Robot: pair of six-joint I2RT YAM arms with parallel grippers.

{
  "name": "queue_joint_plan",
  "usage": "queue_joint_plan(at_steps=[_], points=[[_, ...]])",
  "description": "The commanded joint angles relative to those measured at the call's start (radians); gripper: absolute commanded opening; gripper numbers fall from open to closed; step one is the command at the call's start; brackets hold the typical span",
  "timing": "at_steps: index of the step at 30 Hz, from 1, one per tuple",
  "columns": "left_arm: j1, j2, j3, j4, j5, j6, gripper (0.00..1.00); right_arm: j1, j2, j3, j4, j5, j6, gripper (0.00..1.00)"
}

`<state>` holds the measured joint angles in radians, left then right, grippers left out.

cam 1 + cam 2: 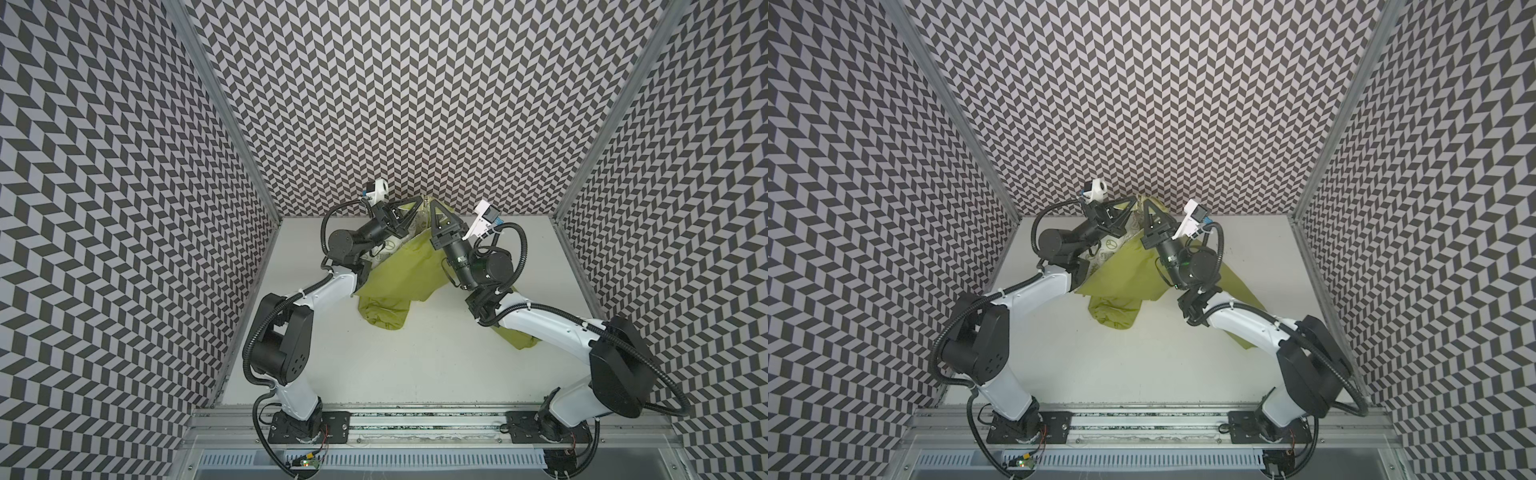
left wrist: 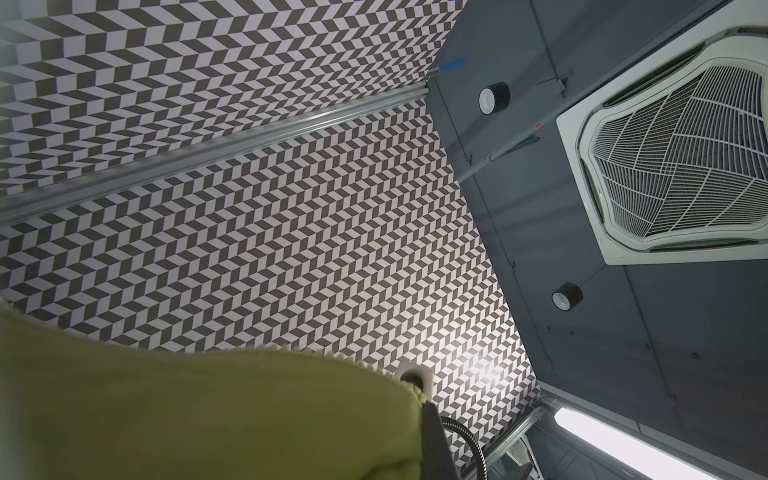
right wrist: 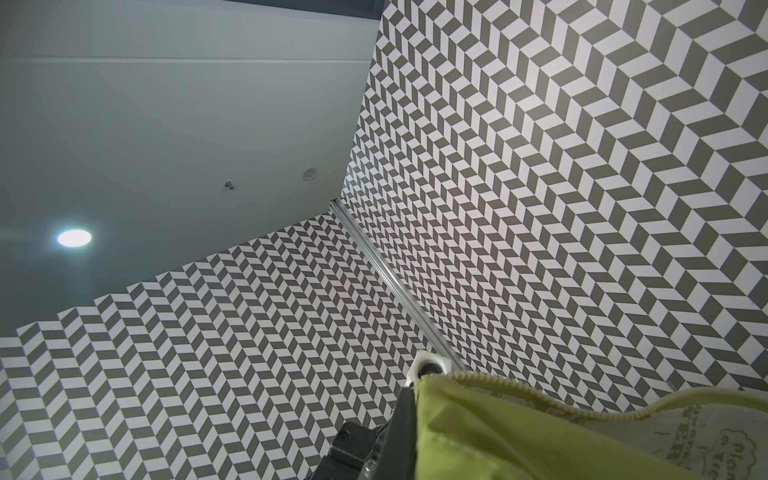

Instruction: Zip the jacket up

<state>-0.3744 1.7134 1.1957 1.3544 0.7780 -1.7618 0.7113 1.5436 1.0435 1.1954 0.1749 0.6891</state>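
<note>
**Where is the jacket?**
The lime-green jacket (image 1: 395, 270) is at the far end of the white table (image 1: 415, 374), close to the black-and-white chevron back wall (image 1: 415, 104). Its upper part is lifted off the table between the two robot arms. The rest slopes down toward the near side, where a bunched green fold (image 1: 384, 313) rests on the table. Another green part lies under the right arm. Both top views show it this way.

**Is it zipped?**
No, the front hangs open. In both top views the white printed lining (image 1: 384, 247) shows on the left side, just beside the left arm. In the right wrist view the pale zipper teeth (image 3: 519, 384) run along one loose edge of the green cloth, with printed lining behind that edge. The left wrist view also shows teeth along the top edge of a broad green panel.

**What are the pincers doing?**
The left gripper (image 1: 417, 204) and the right gripper (image 1: 435, 206) both point upward. Their tips are near each other at the raised top of the jacket. Each has its jaws pressed together, pinching the jacket's cloth near the front edge.

**Do the wrist cameras show the grip itself?**
Only partly. Both look up past the cloth toward the patterned walls and the ceiling. In the left wrist view a black gripper finger (image 2: 432, 436) lies against the green edge. The right wrist view shows another one touching the cloth beside the zipper. I cannot tell which arm either finger belongs to.
</note>
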Motion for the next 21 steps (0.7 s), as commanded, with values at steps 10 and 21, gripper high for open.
queue_joint_plan(at_steps=[10, 21], points=[[0.020, -0.007, 0.042, 0.064, -0.121, -0.032, 0.00, 0.022, -0.026, -0.083, -0.005, -0.041, 0.059, 0.00], [0.030, 0.003, -0.051, 0.063, -0.158, -0.016, 0.00, 0.024, -0.062, -0.154, -0.073, -0.039, 0.119, 0.01]])
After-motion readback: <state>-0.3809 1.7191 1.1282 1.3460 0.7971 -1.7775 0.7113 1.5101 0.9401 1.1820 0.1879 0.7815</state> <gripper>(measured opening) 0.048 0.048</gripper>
